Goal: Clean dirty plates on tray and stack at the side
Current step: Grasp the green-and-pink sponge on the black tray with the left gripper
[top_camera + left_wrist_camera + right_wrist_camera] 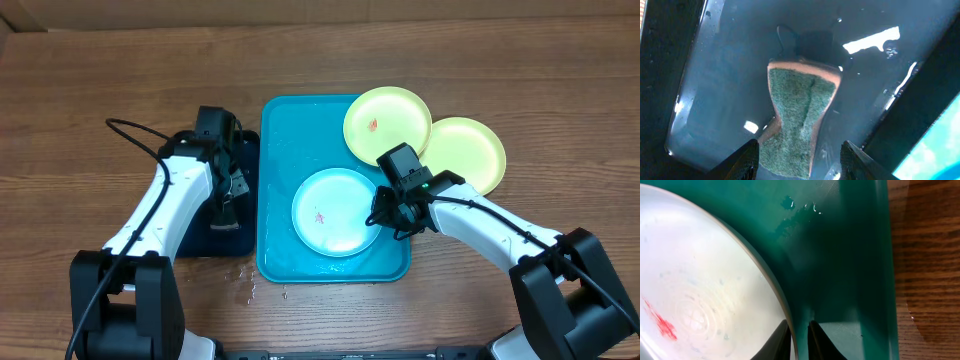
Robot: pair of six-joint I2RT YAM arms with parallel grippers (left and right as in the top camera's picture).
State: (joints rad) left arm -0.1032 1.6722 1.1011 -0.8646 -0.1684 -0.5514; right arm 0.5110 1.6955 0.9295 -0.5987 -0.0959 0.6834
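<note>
On the turquoise tray (280, 150) lies a light-blue-rimmed plate (335, 210) with a red smear on its pale centre. My right gripper (385, 215) is shut on this plate's right rim; in the right wrist view its fingertips (799, 340) straddle the rim (772, 287), one above the plate and one outside it. A lime-green plate (387, 122) with a small red smear overlaps the tray's far right corner. Another lime-green plate (470, 153) rests on the table beside it. My left gripper (801, 162) hangs open over a green scouring sponge (800, 100), its fingers either side of the sponge's near end.
The sponge lies in a wet dark navy tray (250, 150) just left of the turquoise tray. Water drops (250, 285) dot the wood by the turquoise tray's near left corner. Bare wooden table (925, 255) runs along the tray's right wall.
</note>
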